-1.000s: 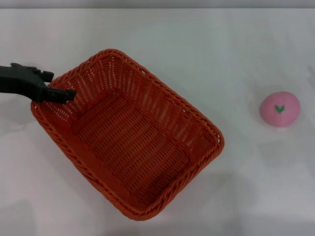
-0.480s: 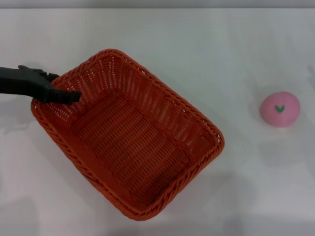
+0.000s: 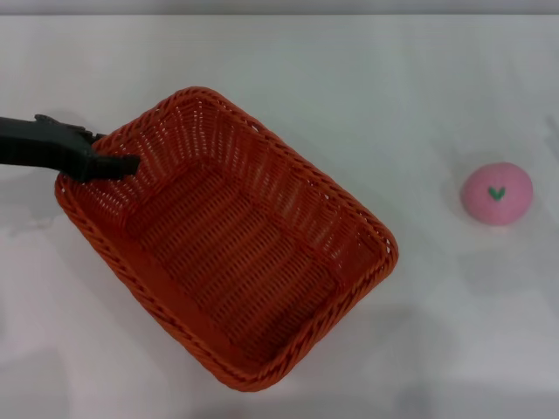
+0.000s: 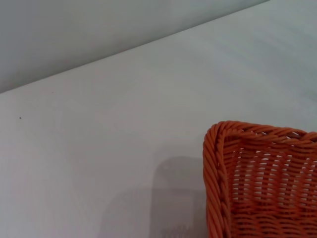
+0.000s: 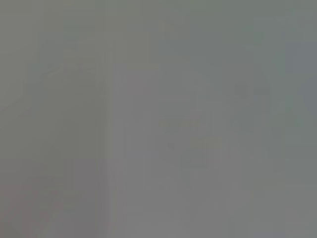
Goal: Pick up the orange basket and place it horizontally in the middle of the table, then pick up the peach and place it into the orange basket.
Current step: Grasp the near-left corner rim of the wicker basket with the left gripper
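The orange basket (image 3: 229, 237) lies empty on the white table (image 3: 419, 78), left of the middle, turned diagonally with one corner toward the near edge. My left gripper (image 3: 118, 165) reaches in from the left, and its black tip sits at the basket's left corner, over the braided rim. The left wrist view shows the far corner of the basket (image 4: 216, 163) with the bare table (image 4: 99, 148) beside it. Far off to the right, the pink peach (image 3: 497, 194) rests on the table with its green leaf mark facing up. My right gripper is out of view.
The table's far edge (image 3: 279, 15) runs across the top of the head view. Bare tabletop separates the basket from the peach. The right wrist view shows only a plain grey blur.
My left gripper has slid a little to the right, further over the basket's left corner. The basket and the peach have not moved.
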`<state>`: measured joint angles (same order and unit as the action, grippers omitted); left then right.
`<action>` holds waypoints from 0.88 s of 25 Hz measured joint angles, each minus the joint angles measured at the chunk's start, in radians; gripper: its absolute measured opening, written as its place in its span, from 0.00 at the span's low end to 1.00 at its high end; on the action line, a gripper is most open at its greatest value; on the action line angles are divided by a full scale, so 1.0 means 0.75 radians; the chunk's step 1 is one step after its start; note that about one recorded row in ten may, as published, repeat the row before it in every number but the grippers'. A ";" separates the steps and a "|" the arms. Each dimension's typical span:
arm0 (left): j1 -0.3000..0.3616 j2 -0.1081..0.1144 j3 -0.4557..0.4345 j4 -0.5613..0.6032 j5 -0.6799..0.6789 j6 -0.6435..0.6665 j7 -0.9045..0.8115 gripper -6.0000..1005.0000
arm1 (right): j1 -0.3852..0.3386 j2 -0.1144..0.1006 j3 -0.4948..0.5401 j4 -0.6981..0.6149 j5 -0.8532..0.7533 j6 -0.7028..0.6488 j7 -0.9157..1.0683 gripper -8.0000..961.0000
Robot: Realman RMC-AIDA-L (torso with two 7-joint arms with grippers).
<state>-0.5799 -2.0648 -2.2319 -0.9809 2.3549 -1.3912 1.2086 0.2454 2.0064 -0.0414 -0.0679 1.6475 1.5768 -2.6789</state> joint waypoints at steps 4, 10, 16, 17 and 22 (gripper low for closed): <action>-0.010 0.000 0.017 0.012 0.009 0.003 0.001 0.58 | 0.000 0.000 0.000 0.001 0.000 -0.001 0.000 0.79; -0.019 -0.001 0.097 0.039 0.017 0.057 -0.007 0.41 | 0.000 0.000 0.000 0.002 0.000 -0.002 -0.001 0.78; -0.021 -0.002 0.091 0.038 0.018 0.068 -0.009 0.22 | 0.000 0.000 0.001 0.015 0.000 -0.002 -0.002 0.78; -0.021 -0.002 0.089 0.035 0.017 0.069 -0.011 0.21 | 0.000 0.000 0.001 0.015 0.000 -0.002 -0.002 0.78; -0.018 -0.003 0.089 -0.004 0.006 0.058 -0.092 0.17 | 0.005 0.000 0.002 0.015 0.003 -0.002 -0.001 0.78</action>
<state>-0.5931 -2.0670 -2.1653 -0.9842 2.3594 -1.3479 1.1395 0.2490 2.0064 -0.0396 -0.0565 1.6495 1.5753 -2.6800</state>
